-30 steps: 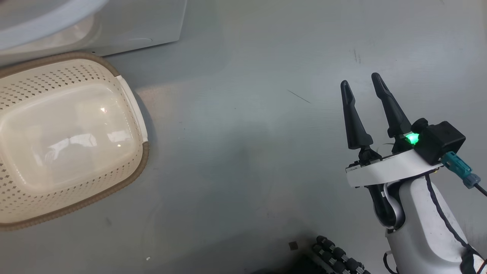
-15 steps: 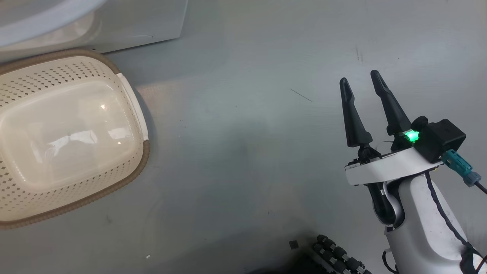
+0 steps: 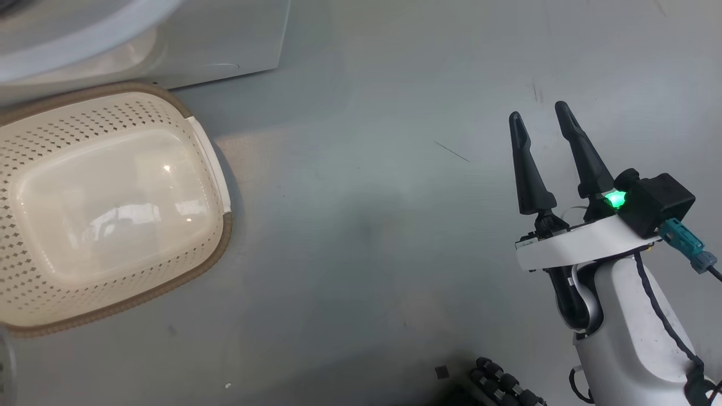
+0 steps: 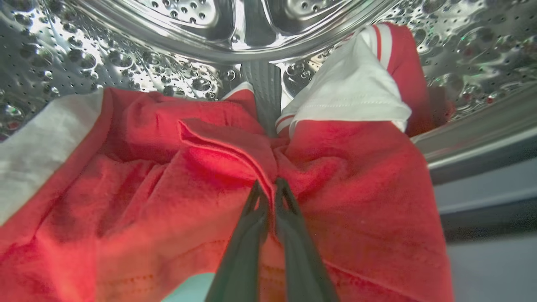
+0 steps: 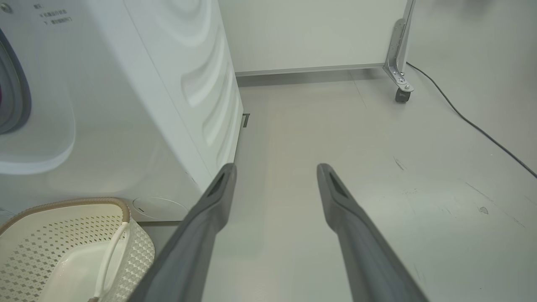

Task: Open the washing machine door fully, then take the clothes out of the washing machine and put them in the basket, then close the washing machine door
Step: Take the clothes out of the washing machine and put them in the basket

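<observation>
Inside the steel drum (image 4: 126, 63) of the washing machine (image 5: 180, 84), the red clothes (image 4: 356, 201) with white trim lie in a heap. My left gripper (image 4: 268, 186) is shut on a raised fold of the red fabric. The cream basket (image 3: 223, 237) stands on the floor at the foot of the washing machine (image 3: 225, 39) and has nothing in it. In the right wrist view the basket (image 5: 105, 202) sits at the lower left. My right gripper (image 3: 541, 115) hangs open over bare floor, well right of the basket, its fingers (image 5: 218, 188) spread wide. The washing machine door is only partly in view.
Grey floor stretches right of the machine. A white wall panel stands behind, with a metal leg on a caster (image 5: 400, 94) and a black cable (image 5: 482, 130) trailing across the floor. Dark rollers of my base (image 3: 507, 386) show at the bottom edge.
The head camera has shifted a little, so basket and machine sit slightly further right and lower. My right gripper stays open in place. My left gripper has closed.
</observation>
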